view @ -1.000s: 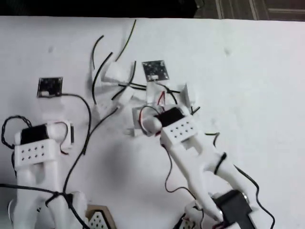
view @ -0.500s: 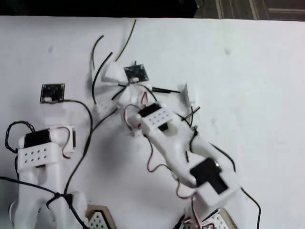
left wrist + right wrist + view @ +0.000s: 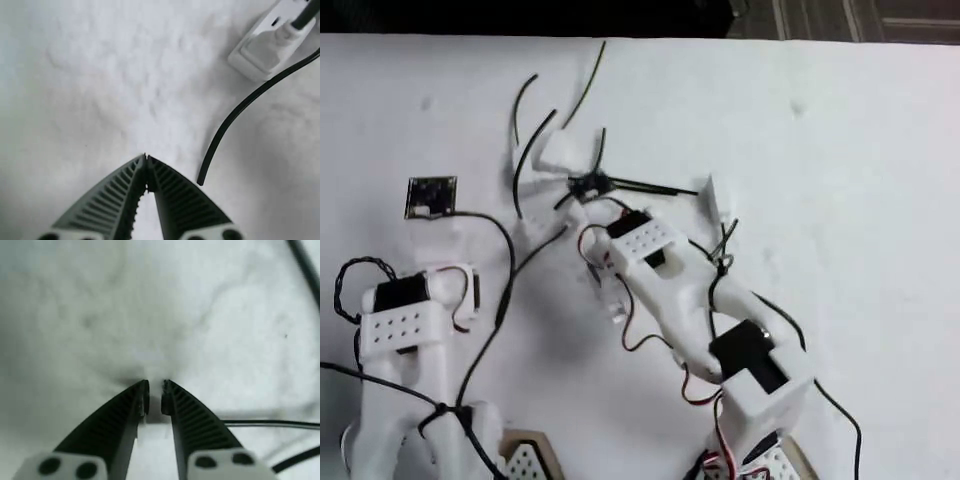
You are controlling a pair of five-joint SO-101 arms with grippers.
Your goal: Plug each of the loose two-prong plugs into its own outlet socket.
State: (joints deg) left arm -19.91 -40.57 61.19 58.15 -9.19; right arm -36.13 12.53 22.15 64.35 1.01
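Note:
My right gripper [image 3: 154, 392] points down at the white table, its fingers [image 3: 190, 415] nearly together with nothing between them. A black cord [image 3: 272, 425] leads away from beside one finger. From above, the right arm [image 3: 655, 255] leans over the table's middle, among white plugs and sockets [image 3: 563, 152] with black cords [image 3: 650, 186]. My left gripper [image 3: 146, 161] is shut with nothing in it, low over bare table. Ahead of it lies a white plug [image 3: 265, 46] on a black cord, and a loose cord end [image 3: 201, 181] lies close by.
The left arm [image 3: 405, 320] stands at the table's near left, its camera board [image 3: 430, 197] ahead of it. Its black cable [image 3: 500, 300] loops across the table between the two arms. Another white piece [image 3: 713, 200] lies right of the right arm. The far and right table areas are bare.
The right arm has swung left and reached slightly farther out, and its wrist has tipped down over the plugs. The left arm has shifted slightly nearer.

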